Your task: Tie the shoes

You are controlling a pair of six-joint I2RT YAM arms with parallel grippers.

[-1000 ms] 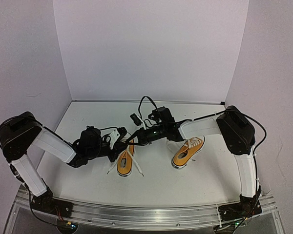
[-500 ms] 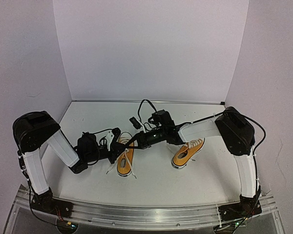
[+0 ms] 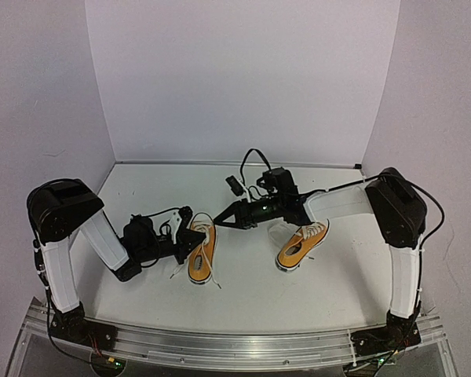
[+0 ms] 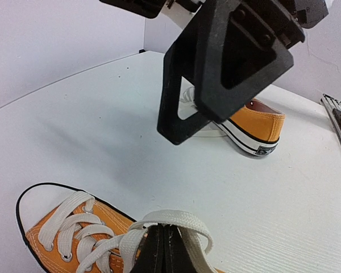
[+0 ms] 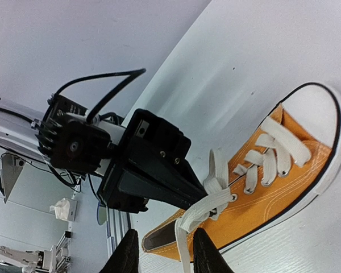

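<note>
Knotting looks our step: left gripper point(image 4: 163, 234) clamps the flat white lace point(image 4: 179, 218) of 1 orange-yellow canvas sneaker point(image 3: 202, 256); right gripper point(image 5: 163, 242), spread, next needs the loose strand point(image 5: 186, 226).

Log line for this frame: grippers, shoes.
stage: tying left-hand orange-yellow canvas sneaker | left gripper: shut on white lace loop | right gripper: open, near that sneaker | second sneaker: untouched

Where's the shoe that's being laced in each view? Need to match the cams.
Top external: shoe left of centre, at the left pincer.
Left wrist: shoe bottom left, toe cap toward the left edge.
Right wrist: shoe on the right, toe cap upper right.
Shared landmark: white lace loop, pinched by the left pincer, also in the right wrist view.
</note>
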